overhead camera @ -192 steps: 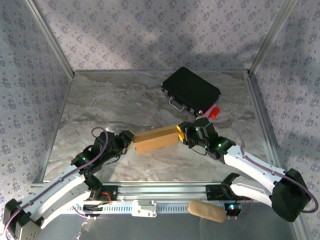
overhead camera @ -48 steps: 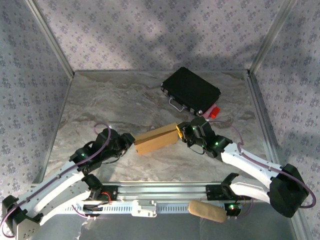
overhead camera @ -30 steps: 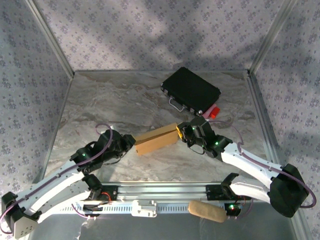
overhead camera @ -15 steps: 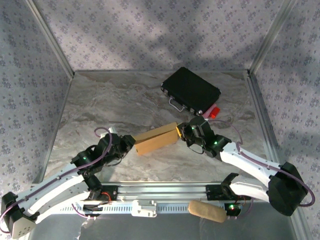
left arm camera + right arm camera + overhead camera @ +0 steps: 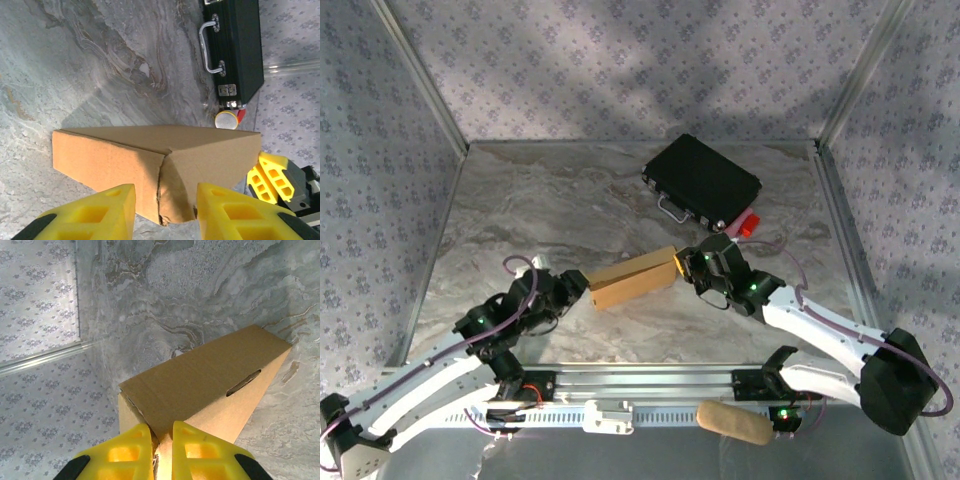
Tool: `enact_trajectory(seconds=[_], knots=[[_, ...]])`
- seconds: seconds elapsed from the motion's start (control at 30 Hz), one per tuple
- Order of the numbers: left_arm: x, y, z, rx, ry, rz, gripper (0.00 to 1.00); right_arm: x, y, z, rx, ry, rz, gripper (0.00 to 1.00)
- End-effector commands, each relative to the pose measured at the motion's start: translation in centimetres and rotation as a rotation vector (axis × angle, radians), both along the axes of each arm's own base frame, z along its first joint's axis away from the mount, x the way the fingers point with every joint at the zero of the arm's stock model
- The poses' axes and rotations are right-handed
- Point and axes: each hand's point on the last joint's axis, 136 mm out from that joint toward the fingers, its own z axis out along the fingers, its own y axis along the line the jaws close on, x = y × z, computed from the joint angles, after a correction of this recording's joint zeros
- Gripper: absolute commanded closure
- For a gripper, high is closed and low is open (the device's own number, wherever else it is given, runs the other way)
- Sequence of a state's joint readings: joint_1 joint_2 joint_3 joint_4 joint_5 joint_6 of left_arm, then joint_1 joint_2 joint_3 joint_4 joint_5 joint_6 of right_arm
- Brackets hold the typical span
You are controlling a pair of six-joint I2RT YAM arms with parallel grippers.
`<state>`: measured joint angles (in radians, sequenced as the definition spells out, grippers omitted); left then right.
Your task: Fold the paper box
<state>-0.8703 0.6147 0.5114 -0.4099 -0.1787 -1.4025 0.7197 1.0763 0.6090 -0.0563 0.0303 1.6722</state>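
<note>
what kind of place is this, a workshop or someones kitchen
Probably a robot test cell, not a kitchen: two robot arms stand at the near edge of a marble-patterned tabletop, patterned walls on metal posts close it in, and a paper box and a black case sit on it.

arms [image 5: 820, 325]: white links, black joints | cables [image 5: 506, 263]: purple | gripper fingers [image 5: 95, 215]: yellow, ribbed | LEDs [image 5: 757, 290]: green

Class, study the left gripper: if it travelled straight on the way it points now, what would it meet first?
The paper box. Its near end lies between the left gripper's spread fingers, so the gripper would push into that cardboard almost at once; the exact gap left is hard to judge.
</note>
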Motion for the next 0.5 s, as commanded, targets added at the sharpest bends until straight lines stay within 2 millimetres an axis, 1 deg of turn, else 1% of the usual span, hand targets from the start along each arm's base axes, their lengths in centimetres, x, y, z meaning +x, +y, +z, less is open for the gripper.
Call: enact_trajectory(seconds=[0.0, 0.07, 0.13, 0.27, 0.47], knots=[[0.3, -0.6, 1.1, -0.021, -0.015, -0.021, 0.65, -2.7, -2.8, -5.8, -0.192, 0.182, 0.001, 0.87], [0.5, -1.0, 1.2, -0.026, -0.013, -0.026, 0.68, -2.6, -2.6, -5.8, -0.19, 0.181, 0.004, 0.87], [0.8, -1.2, 1.8, -0.034, -0.03, -0.027, 0.71, -2.6, -2.5, -5.7, -0.19, 0.181, 0.006, 0.87], [0.9, -1.3, 3.0, -0.033, -0.047, -0.031, 0.72, -2.6, -2.5, -5.6, -0.19, 0.178, 0.006, 0.87], [0.7, -1.1, 3.0, -0.026, -0.037, -0.034, 0.73, -2.5, -2.3, -5.5, -0.187, 0.176, 0.007, 0.87]])
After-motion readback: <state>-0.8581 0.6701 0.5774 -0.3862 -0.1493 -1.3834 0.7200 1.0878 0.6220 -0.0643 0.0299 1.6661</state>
